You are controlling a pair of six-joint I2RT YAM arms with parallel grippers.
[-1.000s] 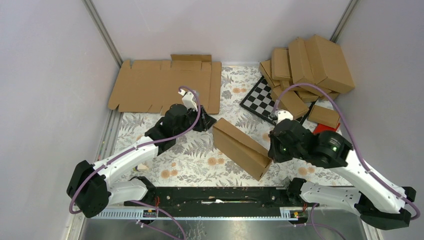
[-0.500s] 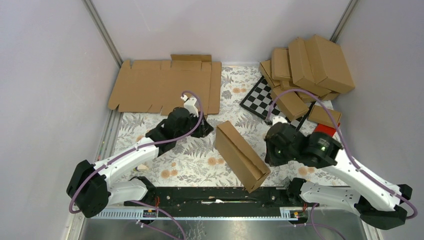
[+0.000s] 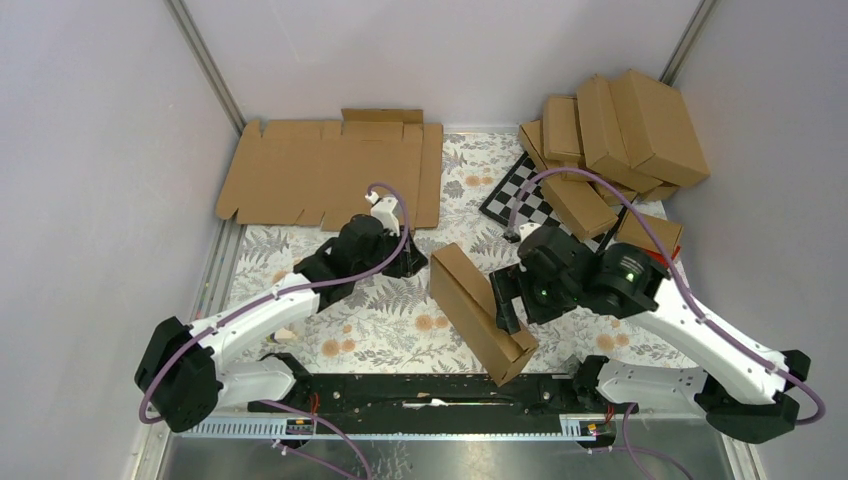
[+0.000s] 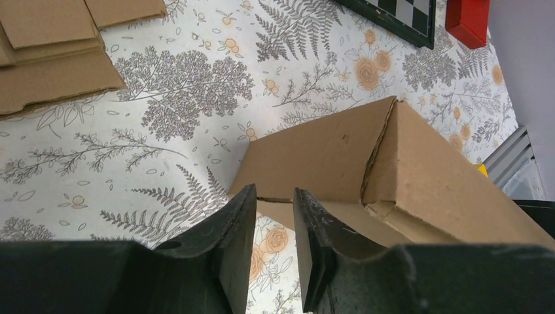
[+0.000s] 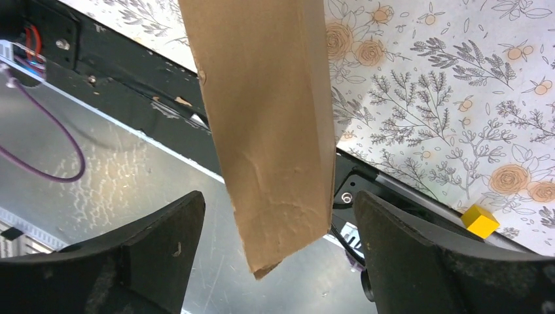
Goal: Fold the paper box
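The paper box (image 3: pixel 480 310) is a folded brown carton lying at a slant in the middle of the table, its near end over the front rail. My right gripper (image 3: pixel 508 300) stands open astride that near end. In the right wrist view the carton (image 5: pixel 268 98) hangs between the wide jaws of the right gripper (image 5: pixel 278 196), touching neither finger. My left gripper (image 3: pixel 412 258) sits just off the carton's far end. In the left wrist view the left gripper (image 4: pixel 275 191) shows a narrow empty gap, with the carton (image 4: pixel 340 157) just beyond its tips.
Flat cardboard blanks (image 3: pixel 330 170) lie at the back left. A pile of folded cartons (image 3: pixel 620 130) fills the back right, over a checkered board (image 3: pixel 520 200) and beside a red block (image 3: pixel 655 258). A black rail (image 3: pixel 420 390) runs along the front edge. A small yellow cube (image 5: pixel 480 221) lies near it.
My right gripper has let go of the carton's near end, opened wide and shifted left. The carton swung, its near end toward the front rail. The left arm barely moved.
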